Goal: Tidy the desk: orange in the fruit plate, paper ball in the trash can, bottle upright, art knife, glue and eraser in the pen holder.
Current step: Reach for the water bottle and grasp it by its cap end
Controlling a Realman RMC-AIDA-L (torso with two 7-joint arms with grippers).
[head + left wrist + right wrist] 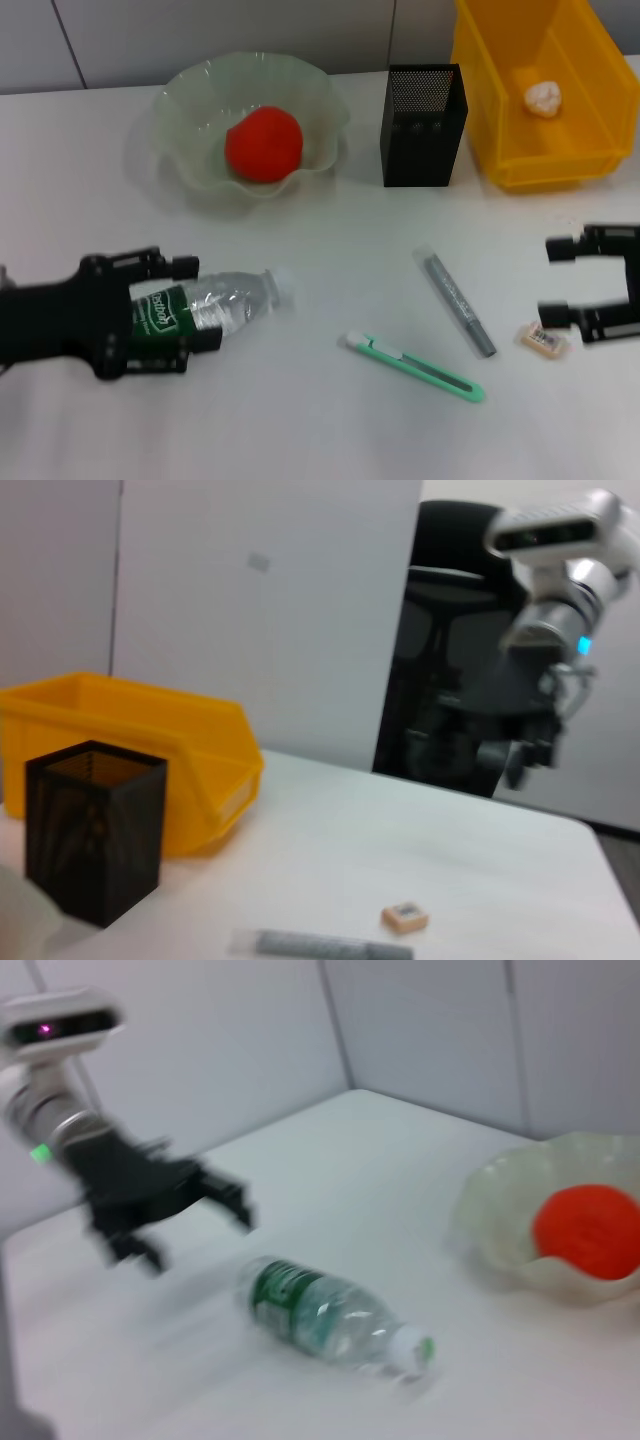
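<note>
Your left tool point(165, 310) sits at the counter's point(330, 420) left edge, fingers apart above the lying bottle point(215, 305) and hiding its base. The right wrist view alone shows a gap between tool and bottle. Your right tool point(560, 280) is cut off at the right edge, fingers apart, higher than the eraser point(543, 339). Mid-counter lie the glue point(455, 301) and art knife point(412, 367). Along the far edge: orange point(263, 144) in the fruit plate point(190, 110), pen holder point(423, 125), and paper ball point(543, 97) in the trash can point(590, 70).
</note>
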